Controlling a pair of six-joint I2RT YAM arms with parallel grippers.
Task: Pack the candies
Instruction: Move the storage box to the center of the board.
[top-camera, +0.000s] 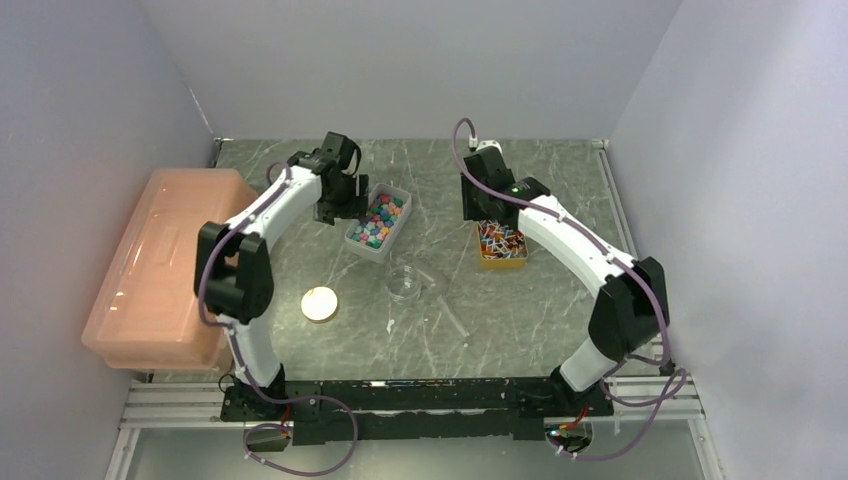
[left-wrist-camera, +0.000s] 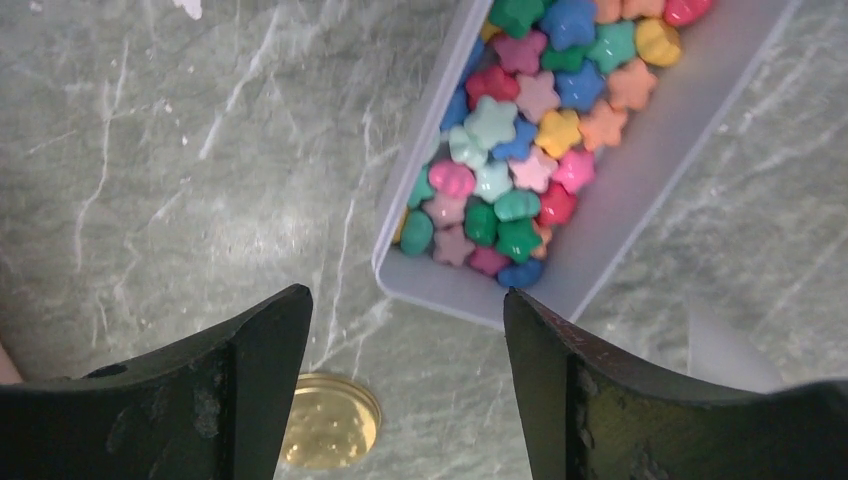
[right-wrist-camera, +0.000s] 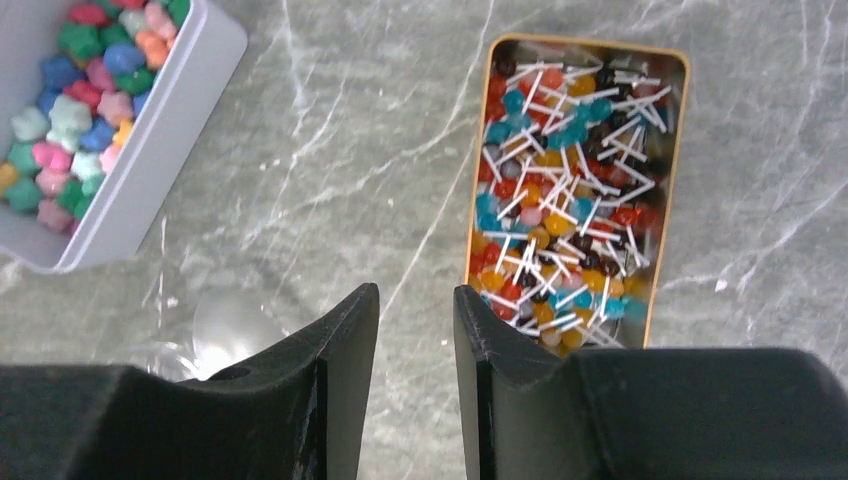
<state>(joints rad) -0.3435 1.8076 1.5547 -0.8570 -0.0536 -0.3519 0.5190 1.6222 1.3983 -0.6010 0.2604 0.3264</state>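
fingers: left gripper (left-wrist-camera: 405, 300) wide apart, empty, over table at near end of tray (left-wrist-camera: 650, 170); right gripper (right-wrist-camera: 415, 298) narrowly apart, empty. candies (left-wrist-camera: 520, 130) heaped in tray; dish (top-camera: 405, 283) looks empty. risk: left finger clips tray wall, shoves tray, spills; small rounded candy may squirt from pinch. no brand, label or writing readable.

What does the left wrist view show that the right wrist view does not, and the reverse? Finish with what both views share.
Only the left wrist view: a gold lid lying on the table, seen between the fingers of the open left gripper.
Only the right wrist view: an orange-rimmed tin full of lollipops, ahead of the empty right gripper.
Both: the white tray of star-shaped candies on the grey marbled table.
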